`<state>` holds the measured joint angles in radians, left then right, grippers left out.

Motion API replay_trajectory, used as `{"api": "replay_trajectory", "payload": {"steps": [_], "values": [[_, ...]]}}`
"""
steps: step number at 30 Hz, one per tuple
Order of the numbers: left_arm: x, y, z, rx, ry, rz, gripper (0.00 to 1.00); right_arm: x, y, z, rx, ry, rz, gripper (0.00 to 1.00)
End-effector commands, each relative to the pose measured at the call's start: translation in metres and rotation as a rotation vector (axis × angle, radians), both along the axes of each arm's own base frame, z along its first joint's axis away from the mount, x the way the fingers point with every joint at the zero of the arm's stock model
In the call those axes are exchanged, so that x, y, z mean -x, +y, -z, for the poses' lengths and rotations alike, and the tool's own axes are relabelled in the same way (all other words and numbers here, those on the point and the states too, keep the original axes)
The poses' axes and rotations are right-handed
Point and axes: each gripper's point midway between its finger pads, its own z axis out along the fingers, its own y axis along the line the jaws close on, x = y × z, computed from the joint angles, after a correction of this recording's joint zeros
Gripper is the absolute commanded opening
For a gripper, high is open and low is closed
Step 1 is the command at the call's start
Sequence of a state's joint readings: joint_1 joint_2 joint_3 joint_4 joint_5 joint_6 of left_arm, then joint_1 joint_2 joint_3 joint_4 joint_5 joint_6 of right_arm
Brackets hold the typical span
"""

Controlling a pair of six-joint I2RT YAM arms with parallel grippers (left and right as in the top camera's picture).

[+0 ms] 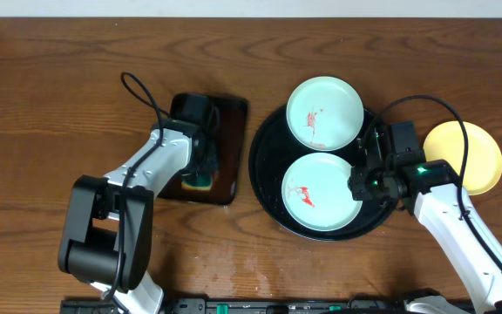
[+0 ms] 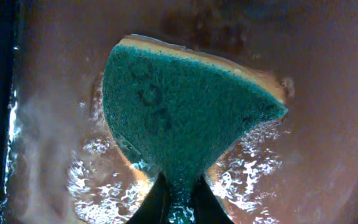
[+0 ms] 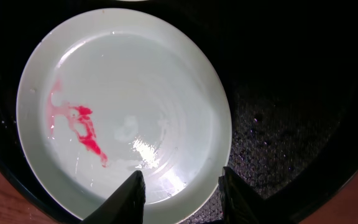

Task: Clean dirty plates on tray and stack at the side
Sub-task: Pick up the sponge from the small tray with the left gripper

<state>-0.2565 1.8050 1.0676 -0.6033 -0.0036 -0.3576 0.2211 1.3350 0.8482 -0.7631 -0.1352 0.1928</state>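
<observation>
Black round tray (image 1: 266, 162) holding two smeared mint plates (image 1: 324, 112), right tool (image 3: 182, 179) spread over one, left tool (image 2: 180, 186) pinching soapy sponge (image 2: 179, 106)

Overhead top-down; wrists close, seemingly downward; overhead and right share plate (image 1: 321, 192).

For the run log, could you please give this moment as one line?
left hand shut on sponge, in small tray | right hand open over near plate rim | far plate also smeared, on tray | yellow plate on table
</observation>
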Motion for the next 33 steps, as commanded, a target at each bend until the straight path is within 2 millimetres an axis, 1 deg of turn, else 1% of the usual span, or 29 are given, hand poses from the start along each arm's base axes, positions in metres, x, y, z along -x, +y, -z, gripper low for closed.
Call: {"api": "replay_trajectory", "payload": {"steps": [1, 5, 6, 7, 8, 9, 11, 14, 17, 18, 19, 20, 21, 22, 23, 25, 28, 31, 33], "values": [[0.001, -0.011, -0.003, 0.063, 0.015, 0.036, 0.07, -0.001, 0.004, -0.005, -0.009, -0.013, -0.016, 0.37], [-0.006, -0.016, -0.031, 0.096, -0.054, 0.042, 0.08, 0.000, 0.003, -0.004, -0.007, -0.007, -0.016, 0.37], [-0.007, -0.016, -0.038, 0.101, -0.074, 0.042, 0.17, 0.001, 0.003, -0.004, -0.007, -0.006, -0.016, 0.37], [-0.007, -0.016, -0.043, 0.103, -0.085, 0.043, 0.32, 0.001, 0.003, -0.004, -0.006, -0.004, -0.016, 0.37], [-0.007, -0.016, -0.045, 0.104, -0.090, 0.043, 0.49, 0.002, 0.003, -0.004, -0.006, -0.002, -0.016, 0.37], [-0.007, -0.016, -0.047, 0.104, -0.092, 0.046, 0.54, 0.002, 0.003, -0.004, -0.005, -0.001, -0.016, 0.37], [-0.004, -0.015, -0.045, 0.100, -0.082, 0.046, 0.56, 0.002, 0.003, -0.004, -0.005, -0.001, -0.016, 0.38], [0.002, -0.010, -0.033, 0.072, -0.055, 0.040, 0.57, 0.002, 0.003, -0.004, -0.005, 0.000, -0.016, 0.38], [0.007, -0.008, -0.011, 0.063, -0.026, 0.039, 0.56, 0.002, 0.003, -0.004, -0.005, 0.001, -0.016, 0.38], [0.008, -0.008, -0.004, 0.064, -0.018, 0.039, 0.54, 0.002, 0.003, -0.004, -0.005, 0.000, -0.016, 0.39], [0.010, -0.009, 0.005, 0.070, -0.003, 0.040, 0.49, 0.002, 0.003, -0.004, -0.005, 0.000, -0.016, 0.39], [0.012, -0.011, 0.012, 0.077, 0.011, 0.041, 0.40, 0.002, 0.003, -0.004, -0.005, 0.000, -0.016, 0.39], [0.014, -0.011, 0.018, 0.075, 0.027, 0.041, 0.25, 0.002, 0.003, -0.004, -0.005, 0.000, -0.016, 0.39], [0.016, -0.010, 0.022, 0.073, 0.041, 0.040, 0.15, 0.002, 0.003, -0.004, -0.005, 0.001, -0.016, 0.39], [0.018, -0.010, 0.026, 0.072, 0.053, 0.040, 0.08, 0.003, 0.003, -0.003, -0.004, 0.004, -0.016, 0.39], [0.018, -0.010, 0.025, 0.071, 0.053, 0.040, 0.07, 0.004, 0.000, -0.002, 0.007, 0.009, -0.012, 0.39], [0.015, -0.010, 0.019, 0.073, 0.042, 0.041, 0.07, 0.006, -0.008, 0.000, 0.054, 0.014, 0.002, 0.40], [0.010, -0.011, 0.003, 0.074, 0.026, 0.057, 0.08, 0.004, -0.019, 0.001, 0.113, 0.007, 0.020, 0.41], [0.005, -0.013, -0.014, 0.079, 0.006, 0.057, 0.07, 0.002, -0.030, 0.004, 0.176, -0.005, 0.041, 0.40]]}}
